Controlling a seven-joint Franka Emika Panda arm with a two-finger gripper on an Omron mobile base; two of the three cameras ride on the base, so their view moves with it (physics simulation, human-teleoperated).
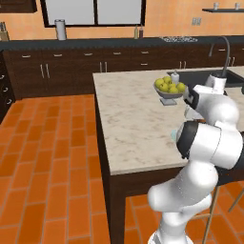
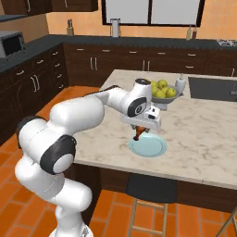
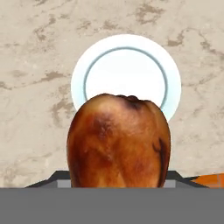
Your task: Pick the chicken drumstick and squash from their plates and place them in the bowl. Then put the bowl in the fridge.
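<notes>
Marbled beige island counter (image 2: 203, 134), pale light-blue glazed plate (image 2: 149, 146) beneath; pincer (image 2: 138, 134) clamped on small reddish-brown chicken drumstick (image 3: 118, 142); probably light, greasy, best gripped across meaty end.

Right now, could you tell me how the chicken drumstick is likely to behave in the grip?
The chicken drumstick looks stiff and probably light. Its rounded, glossy meaty end may slip or swivel in the gripper, hanging above the light-blue plate.

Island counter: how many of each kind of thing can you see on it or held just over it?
Chicken drumstick, held in the gripper: 1
Light-blue plate: 1
Grey fruit bowl: 1
White bottle: 1
Total: 4
</notes>
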